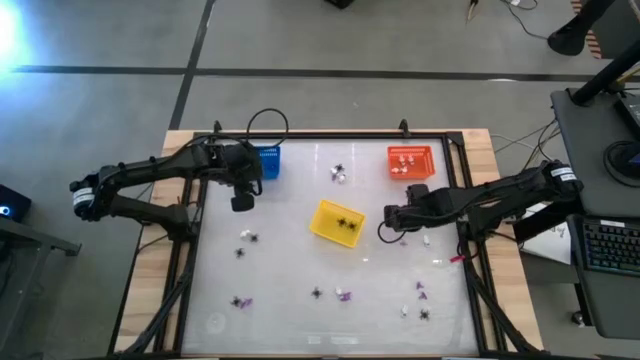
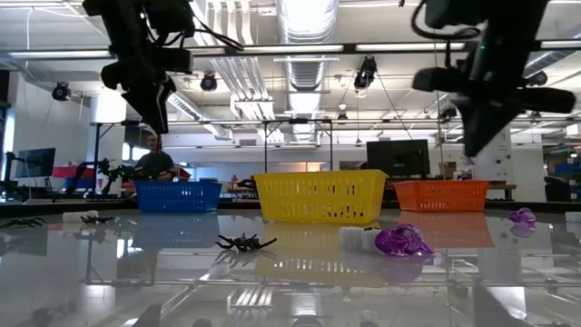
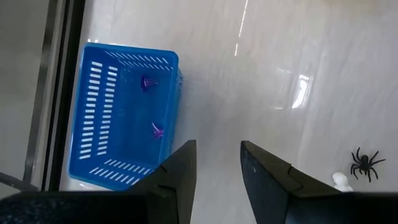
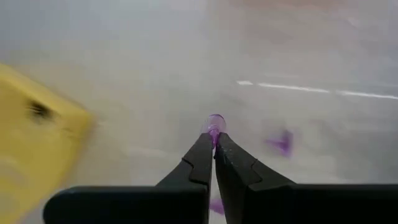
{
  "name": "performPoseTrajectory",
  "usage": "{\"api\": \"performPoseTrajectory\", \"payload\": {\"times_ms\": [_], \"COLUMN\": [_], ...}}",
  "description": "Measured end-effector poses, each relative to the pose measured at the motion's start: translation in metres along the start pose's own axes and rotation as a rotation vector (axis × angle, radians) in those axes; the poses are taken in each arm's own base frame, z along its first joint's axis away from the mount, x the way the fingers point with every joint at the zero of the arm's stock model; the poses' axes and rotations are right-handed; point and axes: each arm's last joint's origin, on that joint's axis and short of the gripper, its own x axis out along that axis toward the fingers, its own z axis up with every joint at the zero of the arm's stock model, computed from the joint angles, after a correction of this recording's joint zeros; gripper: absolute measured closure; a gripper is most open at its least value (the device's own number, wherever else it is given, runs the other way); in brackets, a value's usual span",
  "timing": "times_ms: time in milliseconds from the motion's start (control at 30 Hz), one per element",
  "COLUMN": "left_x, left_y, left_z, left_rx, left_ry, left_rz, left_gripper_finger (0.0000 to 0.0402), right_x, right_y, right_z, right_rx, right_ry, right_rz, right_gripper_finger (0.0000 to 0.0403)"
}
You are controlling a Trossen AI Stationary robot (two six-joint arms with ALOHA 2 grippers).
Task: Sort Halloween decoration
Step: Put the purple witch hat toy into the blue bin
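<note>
Purple bit (image 4: 215, 122) sits pinched in right fingers (image 4: 214, 144) beside yellow basket (image 1: 336, 222); left fingers (image 3: 217, 163) apart, empty.

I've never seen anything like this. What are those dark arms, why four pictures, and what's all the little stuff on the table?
Two robot arms work at a glass-topped table. One picture looks down from above, one looks level across the tabletop, and one comes from each wrist. Three small baskets stand there: blue basket, yellow basket, orange basket. Tiny toy spiders and purple and white bits lie scattered. The right gripper pinches a purple piece. The left gripper hangs open and empty beside the blue basket.
</note>
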Motion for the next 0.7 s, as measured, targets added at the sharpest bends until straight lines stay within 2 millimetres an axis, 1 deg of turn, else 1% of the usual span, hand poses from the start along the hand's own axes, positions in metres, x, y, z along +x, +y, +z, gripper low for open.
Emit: {"api": "performPoseTrajectory", "payload": {"times_ms": [267,400,500,700], "left_x": [-0.006,-0.008,-0.009,-0.010], "left_y": [0.001,0.001,0.001,0.004], "left_z": [-0.002,-0.003,-0.004,-0.006], "left_rx": [-0.018,-0.060,-0.094,-0.153], "left_ry": [-0.026,-0.031,-0.033,-0.023], "left_rz": [0.016,0.018,0.018,0.068], "left_gripper_finger": [0.0294,0.0294,0.0294,0.0294], "right_x": [0.003,0.004,0.006,0.017], "right_y": [0.031,0.046,0.059,0.088], "right_z": [0.029,0.048,0.063,0.088], "right_rx": [-0.077,-0.129,-0.182,-0.303], "right_ry": [-0.073,-0.115,-0.115,-0.123], "right_rz": [0.187,0.224,0.245,0.240], "right_gripper_finger": [0.0394,0.0394,0.0394,0.0394]}}
